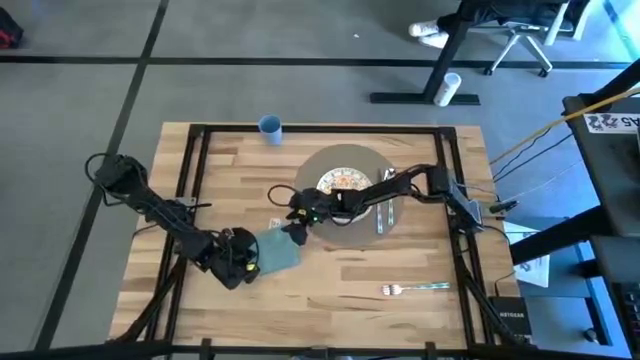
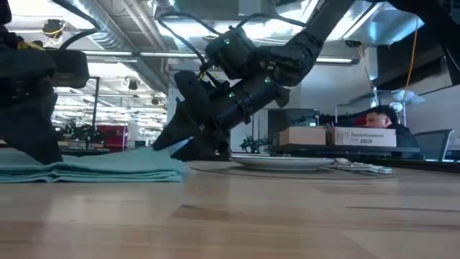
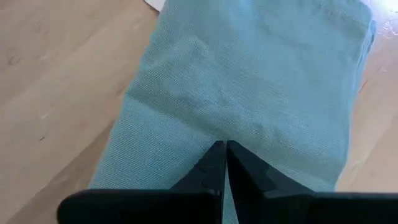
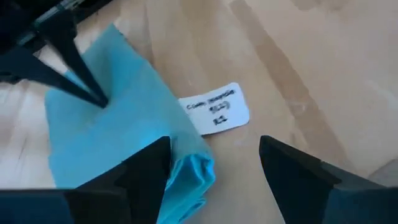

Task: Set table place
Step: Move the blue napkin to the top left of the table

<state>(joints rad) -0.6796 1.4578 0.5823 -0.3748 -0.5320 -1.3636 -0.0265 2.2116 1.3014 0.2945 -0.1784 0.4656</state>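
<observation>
Two grippers [image 1: 243, 262] [image 1: 297, 226] at napkin [image 1: 276, 250] edges

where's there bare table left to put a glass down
Free: the near left corner of the table, in front of the napkin, and the strip between the napkin and the fork. The far left, beside the blue cup, is bare too. Crowded: the placemat with its plate, and around both claws, left and right.

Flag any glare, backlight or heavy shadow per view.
High view: even light, soft arm shadows on the table, no glare. Low view: bright ceiling lamps behind turn the right tool into a silhouette by the napkin. Left wrist view: napkin evenly lit, left tool plain black. Right wrist view: white label bright, no glare.
</observation>
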